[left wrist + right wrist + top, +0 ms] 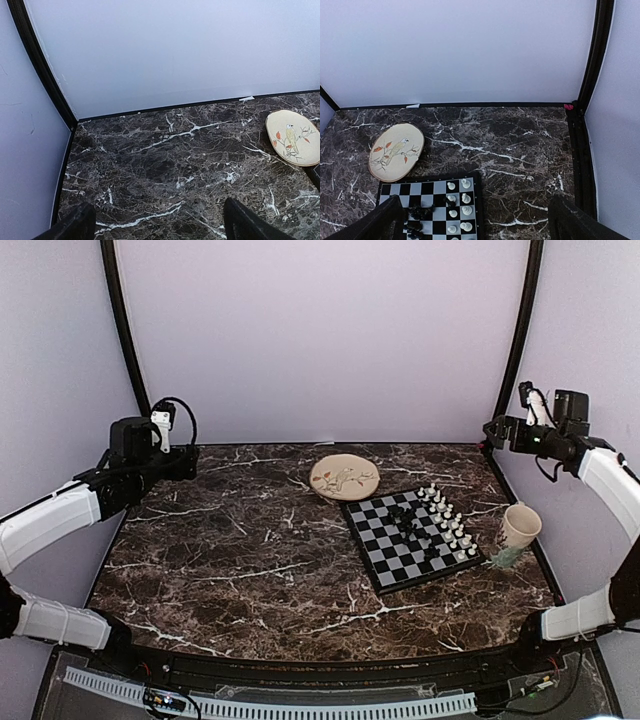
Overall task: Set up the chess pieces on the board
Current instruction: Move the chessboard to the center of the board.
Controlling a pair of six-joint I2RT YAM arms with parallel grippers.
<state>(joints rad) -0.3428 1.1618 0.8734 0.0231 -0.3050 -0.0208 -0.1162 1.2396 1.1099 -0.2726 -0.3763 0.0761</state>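
The board lies right of the table's middle, turned at an angle. White chess pieces stand in two rows along its right edge. Black chess pieces lie heaped near its middle. In the right wrist view the board is at the bottom left, with white pieces and black pieces on it. My left gripper is raised at the far left, open and empty; its fingers frame bare table. My right gripper is raised at the far right, open and empty.
A round beige plate with a bird picture lies behind the board; it also shows in the left wrist view and the right wrist view. A cup stands right of the board. Walls enclose the table.
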